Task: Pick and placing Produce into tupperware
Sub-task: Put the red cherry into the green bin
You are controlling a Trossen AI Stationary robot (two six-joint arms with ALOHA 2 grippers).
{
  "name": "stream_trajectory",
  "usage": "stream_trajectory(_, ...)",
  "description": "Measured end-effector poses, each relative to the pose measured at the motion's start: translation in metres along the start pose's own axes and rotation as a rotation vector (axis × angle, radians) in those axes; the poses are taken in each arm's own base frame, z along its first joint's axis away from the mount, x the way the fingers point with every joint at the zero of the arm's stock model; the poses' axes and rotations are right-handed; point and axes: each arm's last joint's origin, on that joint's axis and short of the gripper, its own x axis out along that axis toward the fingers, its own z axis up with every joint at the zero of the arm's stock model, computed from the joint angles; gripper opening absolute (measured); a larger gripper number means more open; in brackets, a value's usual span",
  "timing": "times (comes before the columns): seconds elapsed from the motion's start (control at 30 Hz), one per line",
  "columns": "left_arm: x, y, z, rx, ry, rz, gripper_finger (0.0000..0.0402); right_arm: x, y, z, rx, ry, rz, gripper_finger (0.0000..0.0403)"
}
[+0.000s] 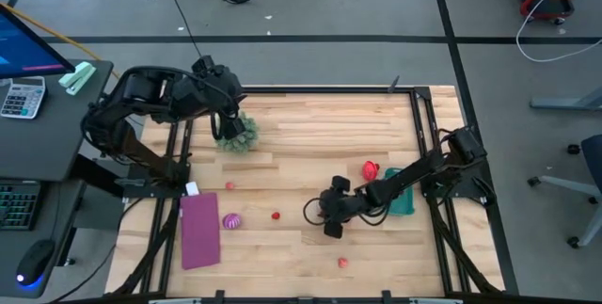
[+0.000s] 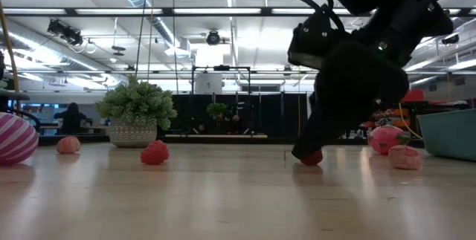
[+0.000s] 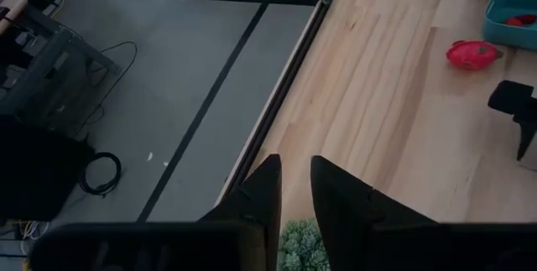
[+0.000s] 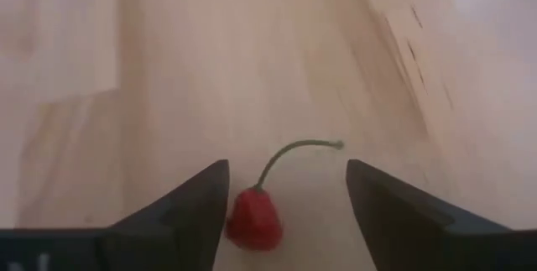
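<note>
One glossy red cherry with curved green stem, between the wide-open right claw fingers, ungripped, on pale wood.

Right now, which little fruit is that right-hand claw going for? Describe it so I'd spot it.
Start at the blue tub on the table's right side and follow the right arm to its open gripper. Between the fingers lies a small red cherry, the only piece showing a long curved green stem.
</note>
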Motion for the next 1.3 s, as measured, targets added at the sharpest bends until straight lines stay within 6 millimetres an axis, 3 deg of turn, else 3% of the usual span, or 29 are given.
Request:
stream_trajectory(0.37,0.0,0.0,0.0,-0.005,0.001,0.0,0.0069,-0.003,0.004,-0.008,0.087,0.044,-0.031,0.0232)
stream_trajectory(0.83,0.0,0.0,0.0,-0.024,0.001,0.0,0.0064,-0.008,0.005,-0.006,0.157,0.044,-0.007,0.0084)
stream_trajectory(1.03,0.0,0.0,0.0,-0.026,0.001,0.0,0.0067,-0.037,0.003,0.013,0.178,-0.044,0.011,0.0055)
stream_trajectory(1.17,0.0,0.0,0.0,-0.026,0.0,0.0,0.0061,-0.073,-0.005,0.022,0.203,-0.047,0.0,0.0055)
stream_trajectory(1.3,0.0,0.0,0.0,-0.026,0.002,0.0,0.0057,-0.114,-0.024,0.013,0.28,0.086,-0.067,0.0061)
